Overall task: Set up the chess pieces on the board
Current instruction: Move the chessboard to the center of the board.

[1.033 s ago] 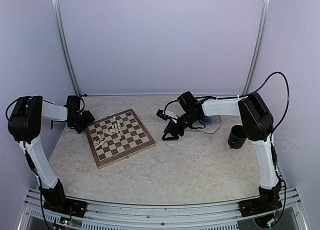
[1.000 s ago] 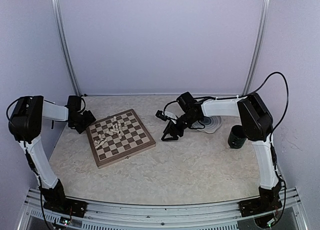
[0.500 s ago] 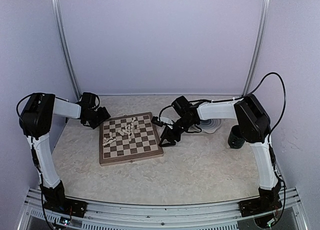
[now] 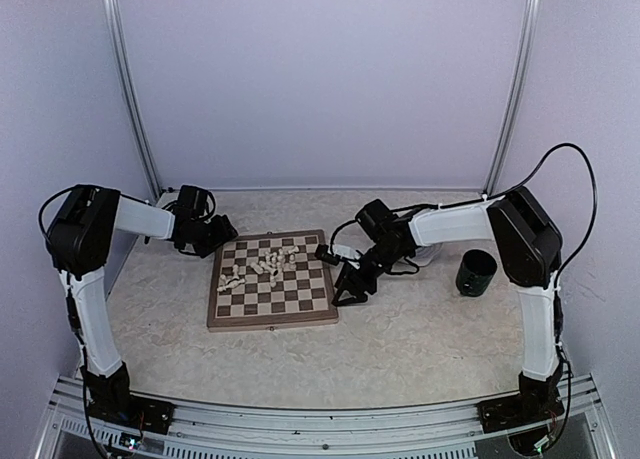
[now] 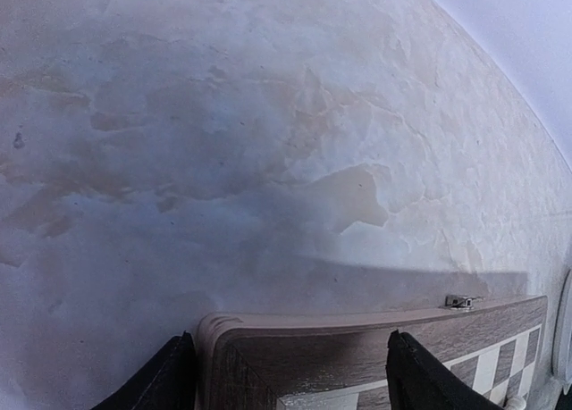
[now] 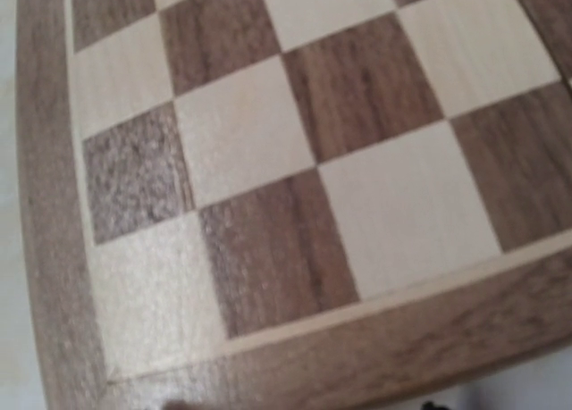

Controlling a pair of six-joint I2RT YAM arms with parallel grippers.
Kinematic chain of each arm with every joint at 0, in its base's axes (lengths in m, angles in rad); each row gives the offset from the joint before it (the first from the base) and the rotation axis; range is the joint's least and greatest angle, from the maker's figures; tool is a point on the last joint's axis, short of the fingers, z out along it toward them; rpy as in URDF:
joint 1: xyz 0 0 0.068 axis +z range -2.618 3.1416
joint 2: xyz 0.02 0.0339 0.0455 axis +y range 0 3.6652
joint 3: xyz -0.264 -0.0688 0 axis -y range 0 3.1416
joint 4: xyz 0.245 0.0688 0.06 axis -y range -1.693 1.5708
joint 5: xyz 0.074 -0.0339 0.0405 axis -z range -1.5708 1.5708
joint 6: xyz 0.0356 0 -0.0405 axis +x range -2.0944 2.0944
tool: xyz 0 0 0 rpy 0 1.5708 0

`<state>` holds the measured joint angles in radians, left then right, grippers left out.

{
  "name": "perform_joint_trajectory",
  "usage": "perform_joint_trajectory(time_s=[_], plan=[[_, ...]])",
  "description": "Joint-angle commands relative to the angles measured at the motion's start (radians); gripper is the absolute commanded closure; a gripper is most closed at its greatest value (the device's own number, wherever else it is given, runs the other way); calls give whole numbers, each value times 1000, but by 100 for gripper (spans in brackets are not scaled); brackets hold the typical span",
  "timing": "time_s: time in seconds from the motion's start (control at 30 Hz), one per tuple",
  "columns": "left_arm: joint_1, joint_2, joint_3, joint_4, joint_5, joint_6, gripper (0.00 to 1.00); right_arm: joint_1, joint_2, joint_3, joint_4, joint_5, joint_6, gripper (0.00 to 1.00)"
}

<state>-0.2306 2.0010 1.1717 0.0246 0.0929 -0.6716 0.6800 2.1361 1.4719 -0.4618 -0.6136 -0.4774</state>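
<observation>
Left of the table's [image 4: 420, 349] middle, about halfway between its far and near edges, lies the board [image 4: 290, 314]. It is a flat square of dark brown and cream checks inside a brown wood border, its sides roughly square to the table's edges. On its far half the chess pieces [image 4: 265, 265] sit in a loose pale huddle spread over a few squares, several seemingly on their sides. They are too small to tell one kind from another.

The left gripper [image 4: 224, 236] is at the board's far-left corner, and the right gripper [image 4: 351, 289] is near its near-right corner. From above both read as little more than dark shapes. The left wrist view shows more: the two black fingers [image 5: 165, 381] stand wide apart with the board's rounded corner between them. Whether either finger presses on the wood cannot be told. That view also catches a small metal latch [image 5: 459, 300] on the board's side wall, which the overhead view shows only as a tiny speck.

The right wrist view is filled by blurred checks and border at a corner of the board. Only dark fingertips show, far apart at the bottom edge, so that gripper is spread and grips nothing. A dark green cup [image 4: 477, 272] stands near the table's right edge, seen only from above.
</observation>
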Motion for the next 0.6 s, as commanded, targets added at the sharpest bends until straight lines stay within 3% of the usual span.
perform_joint_trajectory(time_s=[0.0,0.27,0.57], plan=[[-76,-9,-47,-40,77,-6,29,13,-59,-64,-55,51,-31,36],[-181,-61,-134,-33,117,-60,29,5,-150,-199,-79,124,-84,34],[-348,-139,-199,-21,69,-127,30,1,-251,-338,-152,112,-125,31]])
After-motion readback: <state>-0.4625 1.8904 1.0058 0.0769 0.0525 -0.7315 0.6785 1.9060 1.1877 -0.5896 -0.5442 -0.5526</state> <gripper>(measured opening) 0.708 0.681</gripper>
